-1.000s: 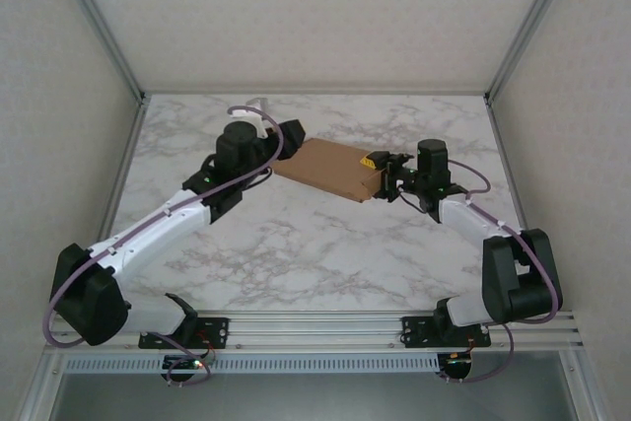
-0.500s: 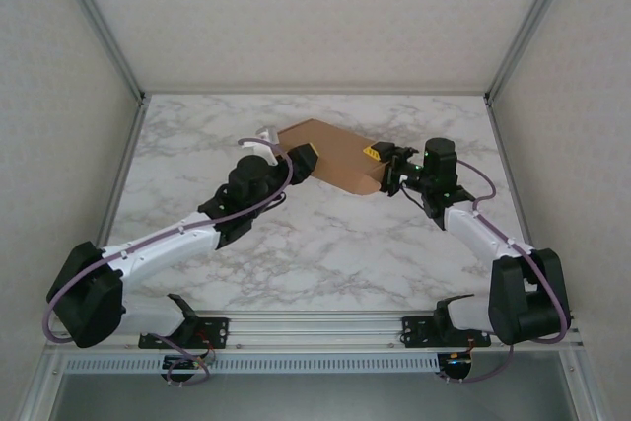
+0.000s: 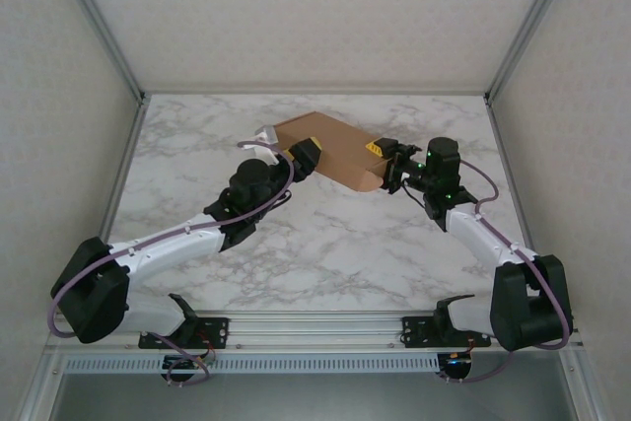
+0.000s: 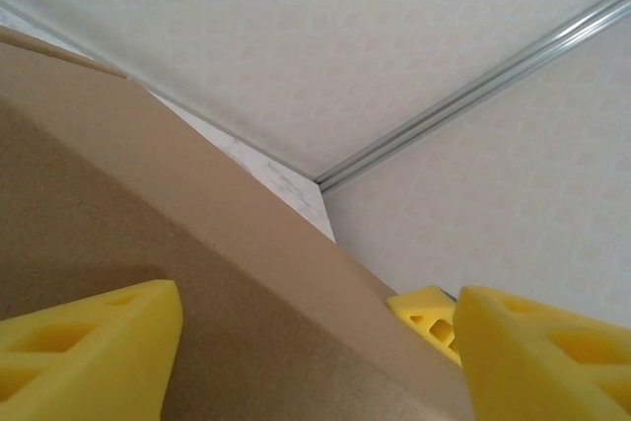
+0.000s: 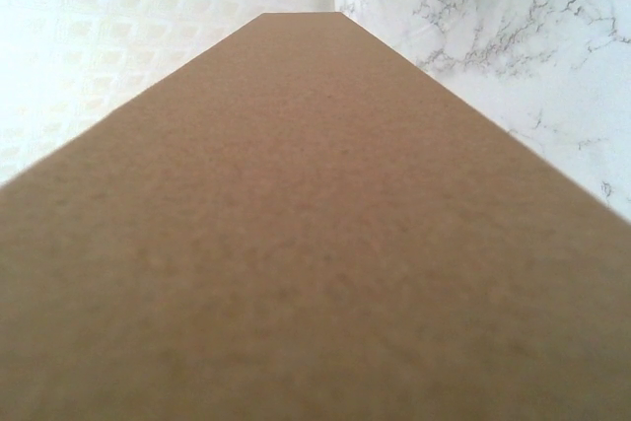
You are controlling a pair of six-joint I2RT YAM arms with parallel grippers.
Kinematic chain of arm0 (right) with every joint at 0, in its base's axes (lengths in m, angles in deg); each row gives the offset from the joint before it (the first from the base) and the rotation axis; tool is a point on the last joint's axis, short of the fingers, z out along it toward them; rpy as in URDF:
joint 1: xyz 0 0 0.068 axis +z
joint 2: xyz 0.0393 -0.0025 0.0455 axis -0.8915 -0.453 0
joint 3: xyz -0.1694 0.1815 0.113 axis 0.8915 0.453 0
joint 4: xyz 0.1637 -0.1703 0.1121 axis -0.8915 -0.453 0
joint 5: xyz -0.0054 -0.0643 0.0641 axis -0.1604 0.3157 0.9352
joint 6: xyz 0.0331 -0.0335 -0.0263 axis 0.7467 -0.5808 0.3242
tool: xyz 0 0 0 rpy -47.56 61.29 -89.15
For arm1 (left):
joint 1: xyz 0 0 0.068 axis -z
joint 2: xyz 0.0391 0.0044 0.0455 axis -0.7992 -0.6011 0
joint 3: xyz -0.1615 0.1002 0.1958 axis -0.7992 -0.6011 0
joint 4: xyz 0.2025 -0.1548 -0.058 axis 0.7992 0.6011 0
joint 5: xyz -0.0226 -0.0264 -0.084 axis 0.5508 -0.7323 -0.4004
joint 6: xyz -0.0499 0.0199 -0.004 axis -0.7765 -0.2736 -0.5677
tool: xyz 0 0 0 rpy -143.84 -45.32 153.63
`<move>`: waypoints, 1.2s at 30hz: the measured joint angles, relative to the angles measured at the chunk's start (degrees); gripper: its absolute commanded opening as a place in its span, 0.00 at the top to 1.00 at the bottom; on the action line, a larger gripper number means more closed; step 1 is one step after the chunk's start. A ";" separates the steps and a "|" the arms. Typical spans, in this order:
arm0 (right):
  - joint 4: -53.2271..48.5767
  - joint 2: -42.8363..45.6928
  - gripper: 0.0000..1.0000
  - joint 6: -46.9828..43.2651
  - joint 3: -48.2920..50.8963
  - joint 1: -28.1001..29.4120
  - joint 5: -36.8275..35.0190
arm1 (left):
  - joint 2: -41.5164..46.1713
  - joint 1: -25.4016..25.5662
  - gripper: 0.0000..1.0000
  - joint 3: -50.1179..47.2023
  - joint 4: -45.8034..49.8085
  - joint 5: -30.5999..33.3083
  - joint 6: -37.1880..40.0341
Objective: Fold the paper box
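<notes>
Paper box is held up over the far middle of the marble table, folded flat and angled between the 2 arms. The right gripper is clamped on its right end, with 1 yellow pad lying on the top face; from that wrist the brown panel runs straight away. The left gripper is at the box's left end, its 2 yellow fingers spread wide and released. Whether they touch the cardboard is unclear.

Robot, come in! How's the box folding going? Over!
Left gripper open, astride paper box, left edge. Right gripper clamped on its right end. Box flat, held up over far half of table.
</notes>
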 measured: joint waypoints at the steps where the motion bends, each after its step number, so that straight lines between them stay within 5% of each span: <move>1: -0.07 0.13 0.69 -0.02 0.00 0.00 -0.15 | 0.00 0.00 0.10 -0.22 -0.39 0.09 -0.90; 3: -0.33 0.46 0.69 -0.07 0.00 0.00 -0.59 | 0.02 0.04 0.01 -0.85 -1.03 0.44 -3.10; 10: -0.74 0.81 0.70 -1.88 -0.11 -0.02 -0.87 | 0.22 -0.02 0.01 -2.12 -0.63 1.09 -10.99; 21: -0.81 2.71 0.70 -3.26 -2.45 0.00 -0.59 | -1.01 -1.88 0.03 -2.40 -0.42 -2.56 -20.46; 36: -4.24 3.74 0.71 -6.51 -3.65 1.40 -0.94 | -3.82 -5.77 0.12 0.20 -0.28 -5.73 -22.97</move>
